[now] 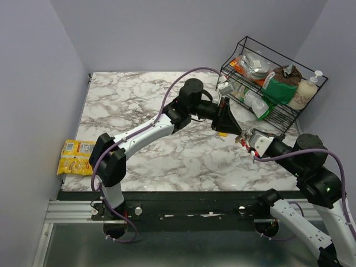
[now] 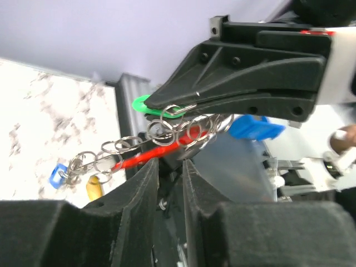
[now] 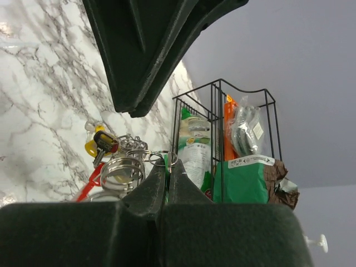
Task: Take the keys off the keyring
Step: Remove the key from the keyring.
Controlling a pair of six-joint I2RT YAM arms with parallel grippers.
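Observation:
The keyring (image 2: 146,156) hangs in the air between my two grippers, its red bar running across in front of my left gripper (image 2: 171,166). That gripper's jaws stand a little apart, with the bar's middle just beyond their tips. Several steel split rings (image 2: 167,132) string along it. My right gripper (image 3: 167,167) is shut on a green key (image 2: 143,105), only a green sliver showing between its fingers. A blue key (image 2: 255,128) hangs behind them. Another blue key (image 2: 55,175) and a yellow key (image 2: 94,188) dangle at the chain's far end. From above, both grippers meet over the table's right middle (image 1: 240,136).
A black wire rack (image 1: 278,114) of packets and a soap bottle (image 1: 306,92) stands at the back right, close behind the grippers. A yellow snack packet (image 1: 77,157) lies at the table's left edge. Grey walls enclose the marble table (image 1: 139,100).

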